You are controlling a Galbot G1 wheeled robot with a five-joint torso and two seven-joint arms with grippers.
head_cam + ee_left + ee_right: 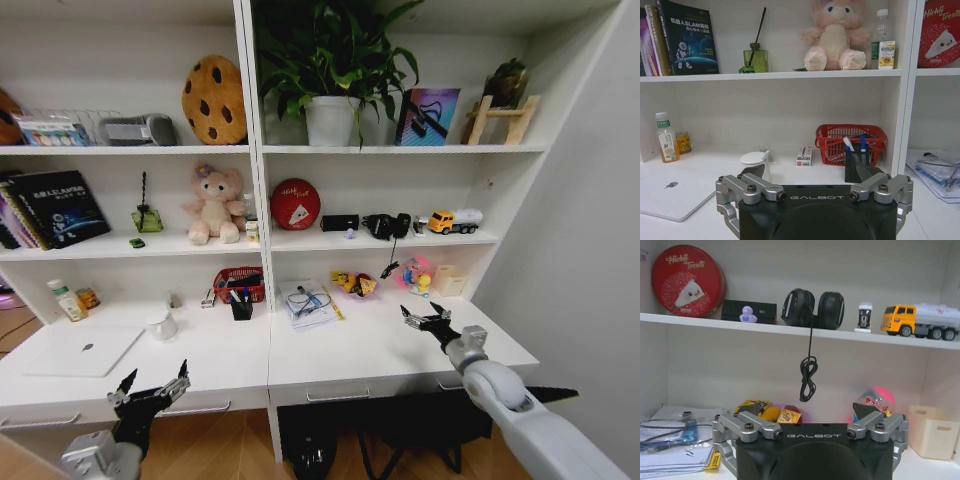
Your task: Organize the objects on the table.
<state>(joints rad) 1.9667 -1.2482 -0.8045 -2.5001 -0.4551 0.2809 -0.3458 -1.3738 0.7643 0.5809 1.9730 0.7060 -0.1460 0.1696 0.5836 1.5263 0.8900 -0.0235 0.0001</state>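
Note:
On the left of the long white table (230,360) lies a silver laptop (85,350) (670,192), lid shut. A black cup of blue-capped pens (241,305) (857,165) stands before a red basket (238,283). A white lidded cup (162,325) (754,160) sits mid-left. The tiny green toy car (137,242) (746,69) rests on the shelf above. Yellow snack packets (355,285) (770,414) lie at the back right. My left gripper (152,385) (815,192) hangs open off the front edge, holding nothing. My right gripper (424,317) (812,432) hovers open above the table's right part.
A white-capped bottle (65,300) and a small jar (88,298) stand at the back left. Papers with a cable (308,303), a pink ball toy (415,272) and a white box (450,280) occupy the right half. Shelves above hold a plush bunny (215,205), books and headphones (812,310).

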